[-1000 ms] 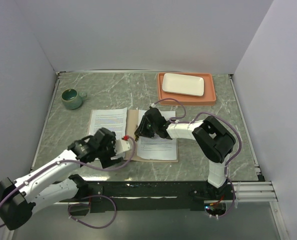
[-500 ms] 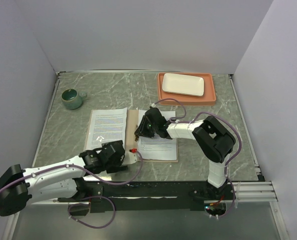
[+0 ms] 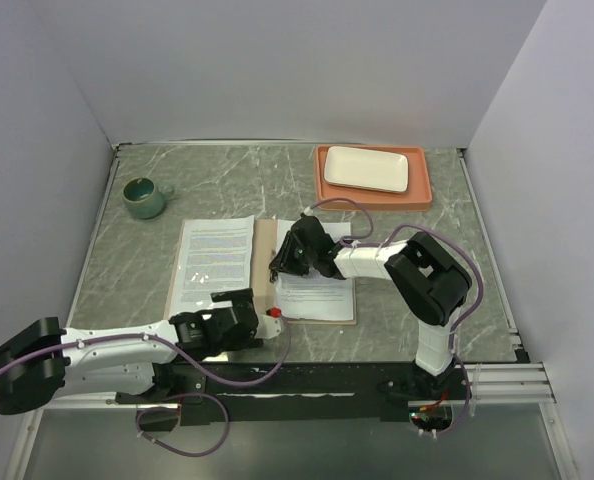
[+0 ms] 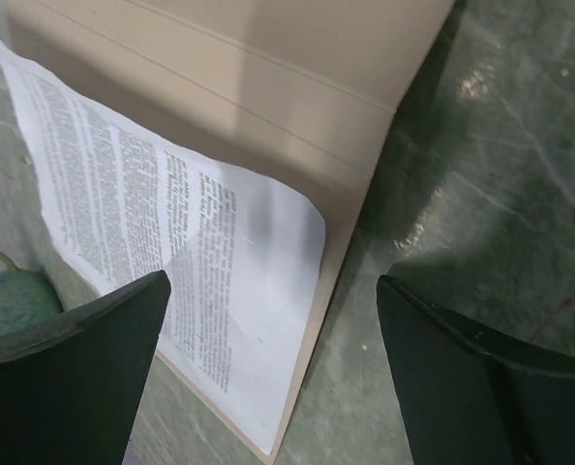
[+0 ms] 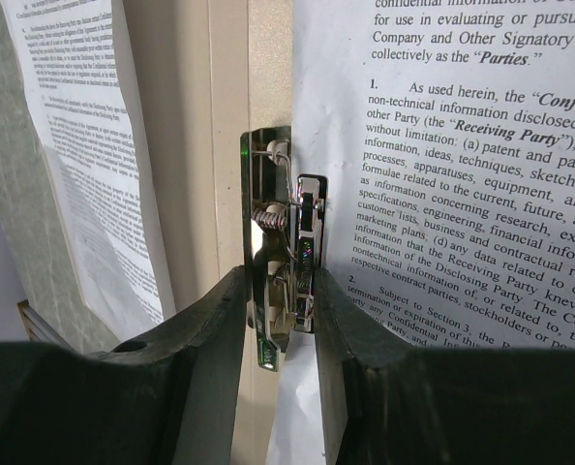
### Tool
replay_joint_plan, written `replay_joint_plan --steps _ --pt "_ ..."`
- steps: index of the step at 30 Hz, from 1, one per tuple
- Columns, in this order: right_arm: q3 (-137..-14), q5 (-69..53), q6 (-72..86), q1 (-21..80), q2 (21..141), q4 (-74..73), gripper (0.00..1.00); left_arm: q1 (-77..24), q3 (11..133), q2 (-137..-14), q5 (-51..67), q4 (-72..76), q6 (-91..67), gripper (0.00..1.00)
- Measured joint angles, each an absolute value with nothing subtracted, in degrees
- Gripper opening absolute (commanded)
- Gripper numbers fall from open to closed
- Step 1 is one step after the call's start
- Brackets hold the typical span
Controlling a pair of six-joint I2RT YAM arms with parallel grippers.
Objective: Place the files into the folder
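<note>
The tan folder (image 3: pixel 265 262) lies open on the table, with one of the files (image 3: pixel 215 260) on its left half and another (image 3: pixel 317 290) on its right half. My right gripper (image 3: pixel 280 265) sits low over the spine, shut on a shiny metal spring clip (image 5: pixel 283 247) between the two printed sheets (image 5: pixel 442 145). My left gripper (image 3: pixel 239 303) hovers at the folder's near edge, open and holding nothing. In the left wrist view its fingers (image 4: pixel 84 378) flank the near corner of the left sheet (image 4: pixel 171 252) and the folder (image 4: pixel 287 107).
A green cup (image 3: pixel 143 196) stands at the back left. A salmon-orange tray (image 3: pixel 423 190) holding a white plate (image 3: pixel 367 168) sits at the back right. Grey walls close in the table on three sides.
My left arm has dropped low and swung towards the near edge, ending at the folder's front edge. The right gripper has stayed on the clip.
</note>
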State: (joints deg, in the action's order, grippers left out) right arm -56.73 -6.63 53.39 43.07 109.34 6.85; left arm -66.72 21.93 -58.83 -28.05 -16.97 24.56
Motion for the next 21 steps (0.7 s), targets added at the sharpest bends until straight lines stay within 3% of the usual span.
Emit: replay_joint_plan --steps 12,19,21 --pt "-56.2 -7.4 54.2 42.7 109.3 7.7 0.00 -71.8 15.6 -61.9 -39.3 -0.6 29.5 0.99" --pt "-56.1 -7.9 54.3 42.5 109.3 8.0 0.00 -74.2 15.4 -66.2 -41.0 0.9 28.2 0.32" --pt "-56.1 -7.9 54.4 42.5 109.3 8.1 0.00 -74.8 15.2 -67.2 -40.6 -0.3 27.6 0.26"
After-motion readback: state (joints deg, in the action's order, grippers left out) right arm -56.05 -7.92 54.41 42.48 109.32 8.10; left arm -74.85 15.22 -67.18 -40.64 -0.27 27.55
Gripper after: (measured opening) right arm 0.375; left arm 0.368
